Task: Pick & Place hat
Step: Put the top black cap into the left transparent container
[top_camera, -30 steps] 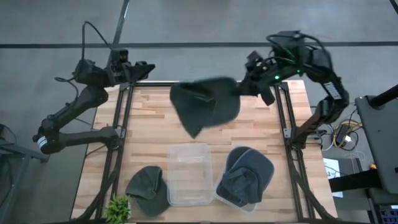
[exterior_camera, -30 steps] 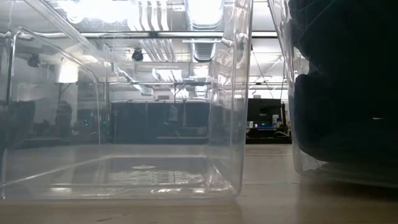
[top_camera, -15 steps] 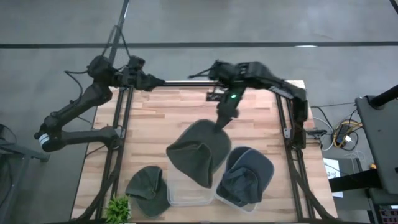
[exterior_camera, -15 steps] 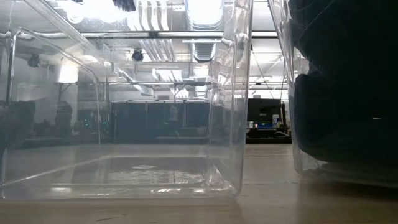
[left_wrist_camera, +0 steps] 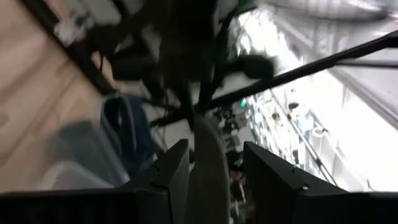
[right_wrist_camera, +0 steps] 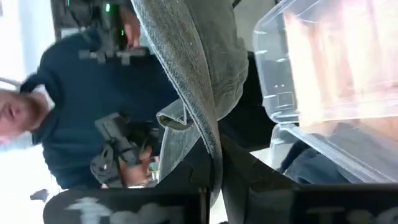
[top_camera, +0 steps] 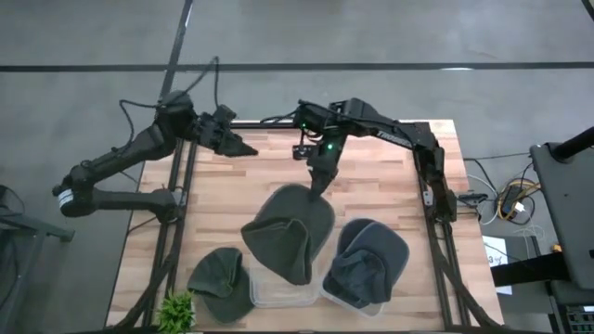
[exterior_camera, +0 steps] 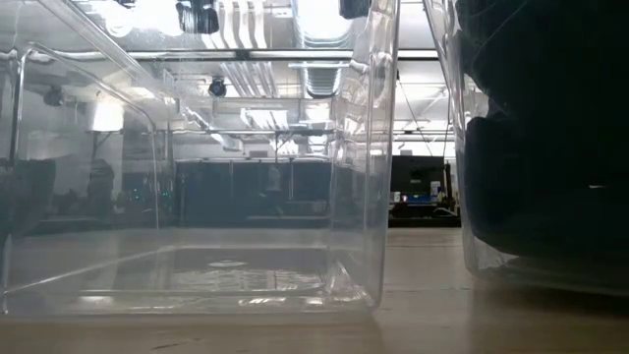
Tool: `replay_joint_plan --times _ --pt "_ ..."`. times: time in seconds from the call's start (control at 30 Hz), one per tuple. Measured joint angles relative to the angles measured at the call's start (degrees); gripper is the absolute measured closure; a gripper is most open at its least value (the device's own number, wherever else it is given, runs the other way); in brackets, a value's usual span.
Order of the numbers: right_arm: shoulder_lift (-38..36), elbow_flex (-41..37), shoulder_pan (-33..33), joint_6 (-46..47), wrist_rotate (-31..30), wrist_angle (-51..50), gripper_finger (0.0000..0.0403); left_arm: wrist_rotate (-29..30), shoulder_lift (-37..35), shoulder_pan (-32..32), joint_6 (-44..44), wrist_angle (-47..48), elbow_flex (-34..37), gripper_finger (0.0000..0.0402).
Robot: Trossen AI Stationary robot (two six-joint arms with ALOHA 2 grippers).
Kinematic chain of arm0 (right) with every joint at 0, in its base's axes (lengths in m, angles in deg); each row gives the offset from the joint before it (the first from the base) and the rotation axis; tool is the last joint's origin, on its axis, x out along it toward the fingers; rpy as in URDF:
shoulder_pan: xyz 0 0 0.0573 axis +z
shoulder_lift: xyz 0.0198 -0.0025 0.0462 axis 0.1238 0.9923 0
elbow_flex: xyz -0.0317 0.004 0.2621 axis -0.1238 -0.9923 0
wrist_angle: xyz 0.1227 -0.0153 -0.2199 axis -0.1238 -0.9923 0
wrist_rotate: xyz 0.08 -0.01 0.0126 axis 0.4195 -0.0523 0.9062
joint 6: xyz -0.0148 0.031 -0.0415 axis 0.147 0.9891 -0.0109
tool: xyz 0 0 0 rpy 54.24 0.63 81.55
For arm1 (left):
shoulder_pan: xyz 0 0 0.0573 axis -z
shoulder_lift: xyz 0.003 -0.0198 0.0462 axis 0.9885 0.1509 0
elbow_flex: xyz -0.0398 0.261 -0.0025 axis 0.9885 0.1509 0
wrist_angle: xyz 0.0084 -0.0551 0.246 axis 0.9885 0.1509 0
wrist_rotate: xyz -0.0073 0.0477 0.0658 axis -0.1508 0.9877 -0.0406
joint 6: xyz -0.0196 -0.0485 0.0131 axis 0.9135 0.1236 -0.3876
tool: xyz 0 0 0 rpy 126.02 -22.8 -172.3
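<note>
My right gripper (top_camera: 316,182) is shut on a dark green hat (top_camera: 288,232) that hangs over the far end of the clear bin (top_camera: 278,289) near the table's front. The low view shows nothing lying in the clear bin (exterior_camera: 197,265). My left gripper (top_camera: 239,146) is open and empty above the table's far left part; its fingers show apart in the left wrist view (left_wrist_camera: 211,186). A second green hat (top_camera: 218,278) lies flat on the table left of the bin. My right gripper pinches the hat's edge (right_wrist_camera: 210,140) between its two fingers (right_wrist_camera: 186,177), at the hat's far end (top_camera: 312,192). The fingers slant down from the table's far side. The hat hangs slack below them over the clear bin; whether it touches the bin I cannot tell.
A second clear bin (top_camera: 327,283) with several dark hats (top_camera: 371,258) stands right of the first; it fills the low view's right side (exterior_camera: 541,128). A small green plant (top_camera: 176,311) stands at the near left corner. A person (right_wrist_camera: 93,93) shows beyond the table's near edge.
My right gripper has carried the hat from the table's far right toward the middle and the near edge, then slowed. The hat has swung from above the far boards to over the clear bin. My left gripper has moved right and nearer, over the table's far left part.
</note>
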Motion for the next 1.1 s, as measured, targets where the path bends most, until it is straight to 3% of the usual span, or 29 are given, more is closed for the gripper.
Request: replay_joint_plan --times 0.2,0.4,0.83,0.97,1.1 --pt "-0.43 0.00 -1.89 2.82 -6.10 0.18 0.0390 0.78 1.43 6.20 -1.85 3.45 0.00 0.0257" --pt "-0.66 0.00 -3.36 3.80 -6.67 0.18 0.0390 6.28 2.61 9.37 -1.89 3.46 0.00 0.0257" --pt "-0.57 -0.02 -3.75 3.60 -6.72 0.44 0.0390 10.93 6.83 14.92 -3.25 5.16 0.00 0.0261" --pt "-0.57 -0.07 -3.68 3.61 -6.90 0.44 0.0390 10.98 8.00 14.98 -1.82 6.90 -0.11 0.0297" --pt "-0.57 -0.11 -3.72 3.62 -6.98 0.76 0.0390 12.13 8.52 14.97 -0.73 7.50 -0.12 0.0378"
